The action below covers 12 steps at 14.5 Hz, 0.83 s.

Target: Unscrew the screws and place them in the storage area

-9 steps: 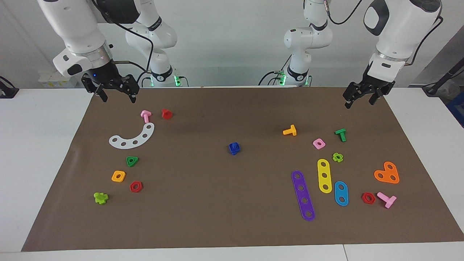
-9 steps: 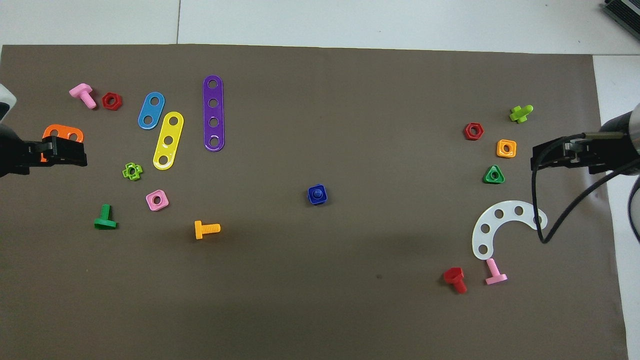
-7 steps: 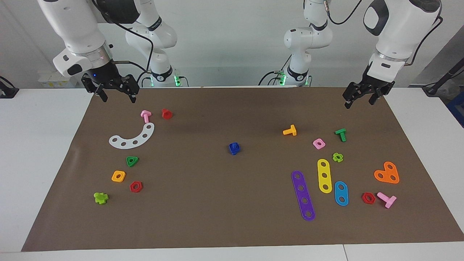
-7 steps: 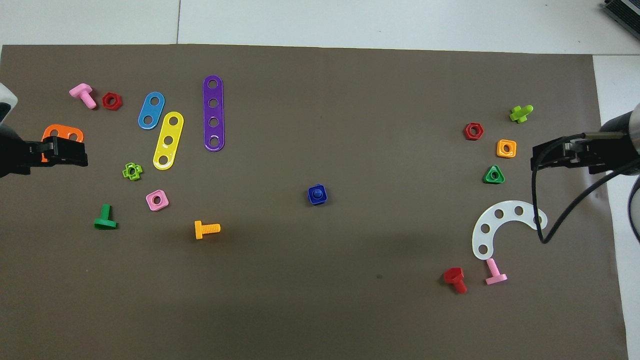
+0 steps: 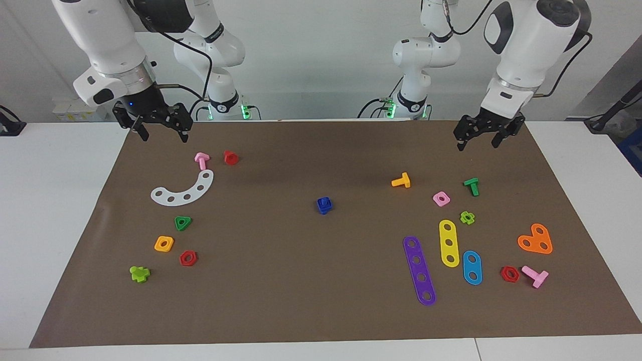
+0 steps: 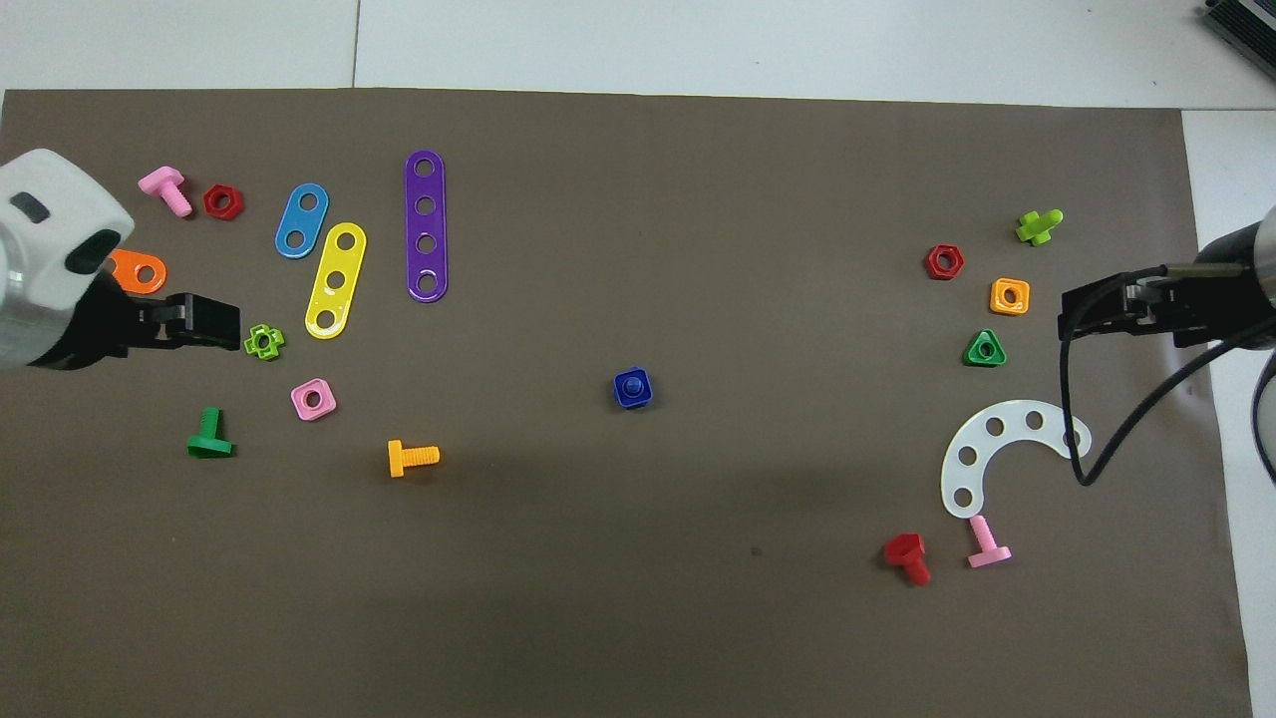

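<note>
Both arms are hovering clear of the blue screw (image 5: 324, 205), which is sitting untouched at mid-tabletop (image 5: 301, 281).

The left end effector (image 5: 476, 138) and the waiting right end effector (image 5: 161, 129) are each hanging spread, empty, above its own side of the mat. The small dark-blue screw, wearing its square nut, is risking slipping or spinning whole if pinched off-centre.

Left gripper (image 5: 476, 139) now farther in over the mat (image 5: 301, 281), toward the table's middle, fingers apart.
</note>
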Motion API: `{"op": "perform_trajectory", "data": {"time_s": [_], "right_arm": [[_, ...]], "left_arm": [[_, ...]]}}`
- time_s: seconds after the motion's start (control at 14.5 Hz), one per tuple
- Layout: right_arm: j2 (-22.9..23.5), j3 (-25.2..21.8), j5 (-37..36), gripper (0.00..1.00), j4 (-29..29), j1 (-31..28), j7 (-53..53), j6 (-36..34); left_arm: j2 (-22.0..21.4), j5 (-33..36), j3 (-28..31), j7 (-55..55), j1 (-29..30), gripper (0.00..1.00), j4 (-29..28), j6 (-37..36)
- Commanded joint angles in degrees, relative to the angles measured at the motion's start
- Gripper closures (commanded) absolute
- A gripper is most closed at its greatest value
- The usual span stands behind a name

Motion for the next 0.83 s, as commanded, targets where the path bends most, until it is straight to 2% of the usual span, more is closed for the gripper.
{"op": "perform_trajectory", "data": {"time_s": [0.0, 0.21, 0.41, 0.55, 0.76], "right_arm": [[-1.3, 0.3, 1.1, 0.00, -1.5, -0.7, -1.6, 0.3], [-1.3, 0.3, 1.2, 0.00, -1.5, -0.7, -1.6, 0.3], [-1.3, 0.3, 1.1, 0.00, -1.5, -0.7, -1.6, 0.2], [-1.3, 0.3, 1.1, 0.00, -1.5, -0.7, -1.6, 0.3], [-1.3, 0.3, 1.1, 0.00, -1.5, -0.7, -1.6, 0.3]], "left_arm": [[-1.2, -3.6, 0.6, -9.4, -5.6, 0.01, -4.5, 6.5], [3.5, -3.7, 0.6, -21.0, -13.8, 0.01, -5.1, 13.7], [10.7, -3.7, 0.6, -31.4, -20.1, 0.06, -5.0, 24.9], [14.8, -3.7, 0.6, -35.9, -23.3, 0.07, -4.7, 31.6], [23.5, -3.4, 0.9, -39.6, -28.1, 0.10, -2.7, 37.8]]}}
